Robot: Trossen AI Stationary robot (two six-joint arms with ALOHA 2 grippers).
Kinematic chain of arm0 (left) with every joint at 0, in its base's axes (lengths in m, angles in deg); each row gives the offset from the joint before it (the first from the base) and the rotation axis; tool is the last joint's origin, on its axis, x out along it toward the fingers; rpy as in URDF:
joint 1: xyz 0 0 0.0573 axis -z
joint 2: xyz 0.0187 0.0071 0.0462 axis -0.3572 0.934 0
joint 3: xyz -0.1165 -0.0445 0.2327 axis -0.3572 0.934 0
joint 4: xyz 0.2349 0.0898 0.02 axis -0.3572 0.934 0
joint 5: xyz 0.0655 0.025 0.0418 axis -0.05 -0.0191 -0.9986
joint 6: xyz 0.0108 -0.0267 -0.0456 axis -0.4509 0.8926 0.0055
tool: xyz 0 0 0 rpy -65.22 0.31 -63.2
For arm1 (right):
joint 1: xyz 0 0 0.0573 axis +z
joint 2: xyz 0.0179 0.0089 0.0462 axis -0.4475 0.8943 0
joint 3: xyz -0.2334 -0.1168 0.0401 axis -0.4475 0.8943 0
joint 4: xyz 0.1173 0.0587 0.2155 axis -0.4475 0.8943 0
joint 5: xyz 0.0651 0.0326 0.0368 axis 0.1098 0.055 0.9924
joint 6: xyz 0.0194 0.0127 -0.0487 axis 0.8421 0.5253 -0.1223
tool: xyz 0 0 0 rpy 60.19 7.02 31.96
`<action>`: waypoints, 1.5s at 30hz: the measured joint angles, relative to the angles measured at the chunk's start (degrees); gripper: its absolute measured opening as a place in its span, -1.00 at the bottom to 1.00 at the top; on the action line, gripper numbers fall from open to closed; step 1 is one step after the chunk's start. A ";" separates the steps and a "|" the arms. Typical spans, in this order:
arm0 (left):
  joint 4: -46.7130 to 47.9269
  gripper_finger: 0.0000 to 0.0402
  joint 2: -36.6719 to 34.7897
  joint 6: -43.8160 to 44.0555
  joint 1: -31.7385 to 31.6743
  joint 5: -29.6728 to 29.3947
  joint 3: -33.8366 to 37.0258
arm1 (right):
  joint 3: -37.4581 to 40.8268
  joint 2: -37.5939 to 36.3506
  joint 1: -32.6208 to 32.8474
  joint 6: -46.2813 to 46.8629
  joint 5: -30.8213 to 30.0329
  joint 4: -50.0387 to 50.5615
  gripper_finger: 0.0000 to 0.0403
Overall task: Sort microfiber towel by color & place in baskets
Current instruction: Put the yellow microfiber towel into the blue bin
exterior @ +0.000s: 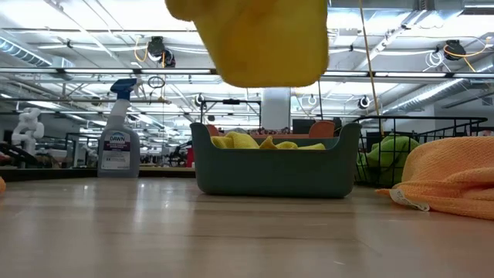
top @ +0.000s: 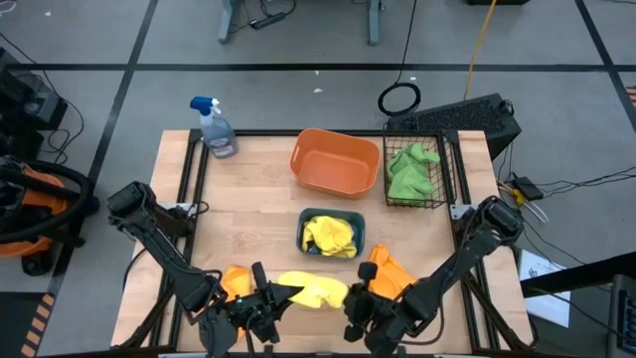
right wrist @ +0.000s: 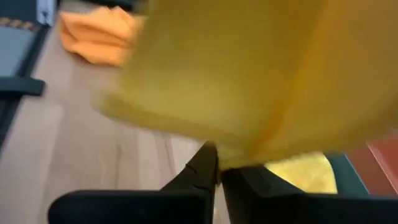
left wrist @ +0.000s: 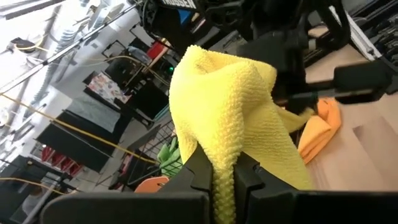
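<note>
A yellow towel (top: 313, 290) is held off the table near its near edge, between my two grippers; the low view shows it high up (exterior: 255, 38). My left gripper (top: 281, 295) is shut on its left end and my right gripper (top: 350, 296) on its right end. More yellow towels lie in the teal tray (top: 359, 231). Green towels (top: 409, 169) fill the black wire basket (top: 444, 139). One orange towel (top: 237, 281) lies by the left gripper, another (top: 390, 276) by the right. The orange tub (top: 335, 162) holds nothing that I can see. My left gripper pinches a bunched fold of the yellow towel (left wrist: 222, 177) between its two fingers (left wrist: 198, 171), coming level from the table's left. The cloth rises past the fingers in a peak and is clear of the table. My right gripper pinches the towel's lower edge (right wrist: 231, 158) between its two fingers (right wrist: 202, 167), coming from the table's right. The cloth spreads wide beyond the fingers, lifted off the table.
A clear spray bottle with a blue nozzle (top: 215, 127) stands at the table's far left corner. The tub and tray sit around the table's middle, the wire basket in its far right part. Bare wood lies between the tray and the grippers, and across the left half.
</note>
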 joint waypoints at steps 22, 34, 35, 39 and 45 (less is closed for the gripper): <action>7.17 -0.92 -0.02 10.08 -5.05 9.46 0.02 | 0.00 -0.04 2.78 -29.10 1.46 -30.32 -0.87; 8.78 -0.92 -0.02 13.18 -7.38 19.43 0.02 | 0.00 -0.04 3.09 -42.80 -7.86 -31.45 -0.23; 9.14 -0.92 -0.02 13.45 -7.42 19.43 0.02 | 0.00 -0.04 3.11 -44.25 -8.41 -31.45 -0.18; 9.71 -0.92 -0.02 14.60 -7.53 19.66 0.02 | 0.00 -0.04 3.26 -48.93 -8.90 -31.45 0.07; 9.65 -0.92 -0.02 14.82 -7.91 22.07 0.02 | 0.00 -0.04 3.04 -52.37 -11.12 -31.61 0.37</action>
